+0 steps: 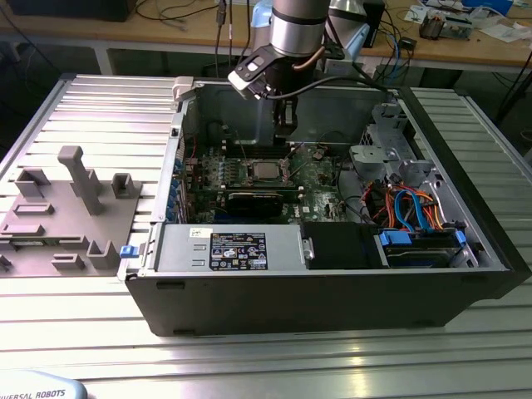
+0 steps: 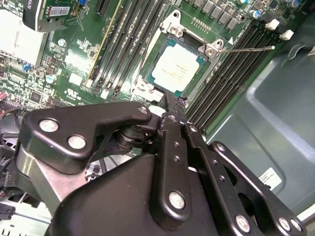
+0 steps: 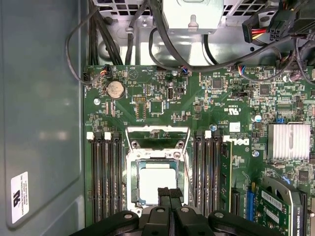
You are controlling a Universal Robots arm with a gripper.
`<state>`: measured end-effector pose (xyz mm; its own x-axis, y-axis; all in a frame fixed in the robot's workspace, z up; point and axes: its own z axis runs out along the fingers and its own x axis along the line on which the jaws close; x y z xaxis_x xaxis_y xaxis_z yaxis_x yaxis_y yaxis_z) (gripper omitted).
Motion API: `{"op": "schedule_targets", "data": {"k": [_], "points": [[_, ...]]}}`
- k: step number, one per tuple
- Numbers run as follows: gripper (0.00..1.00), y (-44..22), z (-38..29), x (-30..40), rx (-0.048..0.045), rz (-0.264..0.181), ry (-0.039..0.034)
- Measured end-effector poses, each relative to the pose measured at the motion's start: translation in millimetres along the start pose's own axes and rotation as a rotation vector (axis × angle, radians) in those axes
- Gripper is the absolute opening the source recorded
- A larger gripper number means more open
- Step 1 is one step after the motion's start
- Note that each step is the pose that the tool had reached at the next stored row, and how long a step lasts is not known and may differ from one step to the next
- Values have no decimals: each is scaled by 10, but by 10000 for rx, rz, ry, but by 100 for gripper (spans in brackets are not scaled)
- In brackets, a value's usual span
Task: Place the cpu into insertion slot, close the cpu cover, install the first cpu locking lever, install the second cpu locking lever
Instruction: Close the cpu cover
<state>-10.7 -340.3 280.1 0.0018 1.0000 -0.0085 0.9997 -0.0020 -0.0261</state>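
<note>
Silvery-grey cpu (image 3: 156, 179) lying flat inside socket (image 3: 131, 172). Likely light, stiff, slick-topped and fragile underneath; best gripped by opposite edges. Gripper (image 3: 170, 191) just above socket's edge, jaws pressed together, nothing held. Thin lever (image 2: 246, 48) jutting out beside socket.

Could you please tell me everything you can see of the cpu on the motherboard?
The small flat square cpu has a silvery-grey metal top with a thin green rim. It lies flat in the silvery socket frame on the green motherboard, between the black memory slots. The black gripper hangs over one edge, fingers together; contact cannot be told.
</note>
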Motion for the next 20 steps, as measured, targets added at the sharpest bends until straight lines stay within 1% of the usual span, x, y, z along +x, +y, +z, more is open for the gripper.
{"op": "schedule_targets", "data": {"k": [12,16,20], "points": [[11,35,0,0,0,0,5],[11,37,1,0,0,0,19],[11,38,1,0,0,-1,48]]}}
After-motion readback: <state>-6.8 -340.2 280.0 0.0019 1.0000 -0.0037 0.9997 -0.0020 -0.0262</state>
